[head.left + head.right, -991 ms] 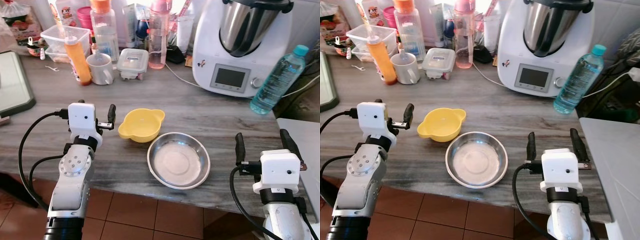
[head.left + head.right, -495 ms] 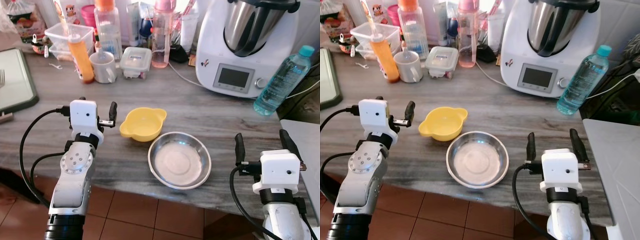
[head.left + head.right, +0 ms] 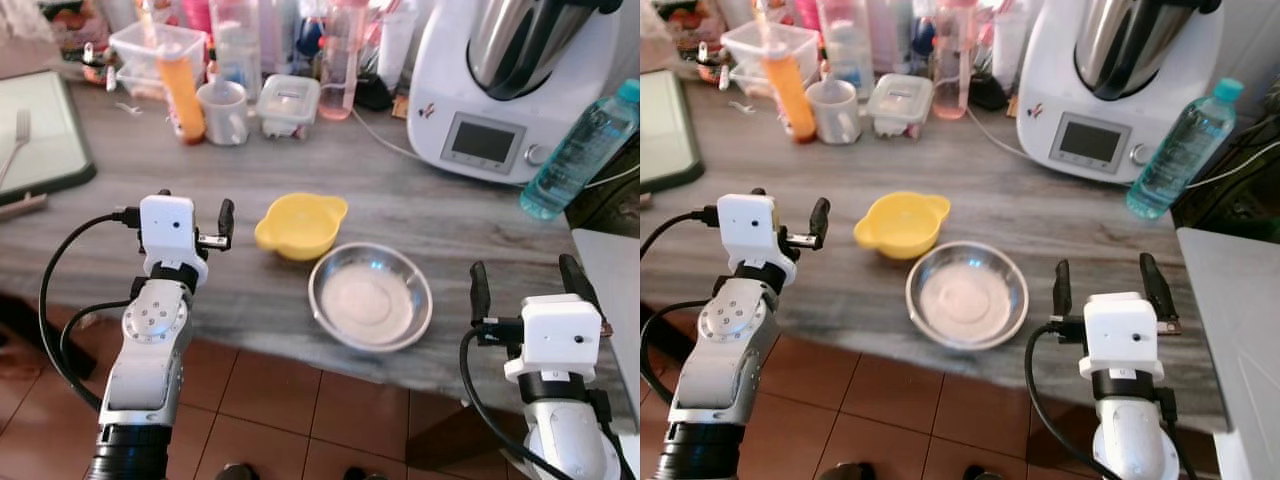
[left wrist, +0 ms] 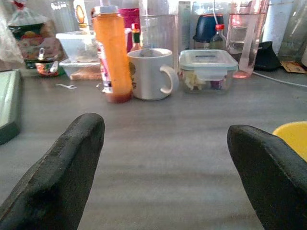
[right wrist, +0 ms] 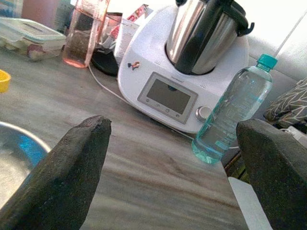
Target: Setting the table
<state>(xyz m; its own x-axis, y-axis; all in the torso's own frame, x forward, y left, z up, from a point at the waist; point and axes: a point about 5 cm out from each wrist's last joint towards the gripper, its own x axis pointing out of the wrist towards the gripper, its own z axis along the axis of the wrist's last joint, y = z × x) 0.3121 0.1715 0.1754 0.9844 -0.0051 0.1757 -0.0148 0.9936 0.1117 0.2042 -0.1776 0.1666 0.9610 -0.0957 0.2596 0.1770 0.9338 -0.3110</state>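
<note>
Stainless steel dish (image 3: 371, 297) and yellow two-handled bowl (image 3: 299, 223): near the worktop (image 3: 420, 215) front edge, touching. Left tool (image 3: 192, 222) beside the bowl, fingers apart, empty; right tool (image 3: 523, 287) likewise. Advice: close squarely on the bowl's rim, lift clear of the dish.

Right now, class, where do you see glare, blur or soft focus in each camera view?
Left eye view: window glare washes out the bottles behind the mug. Left wrist view: the left tool's fingers are soft, close to the lens. Right wrist view: bright backlight behind the food processor; steel bowl blurred.
</note>
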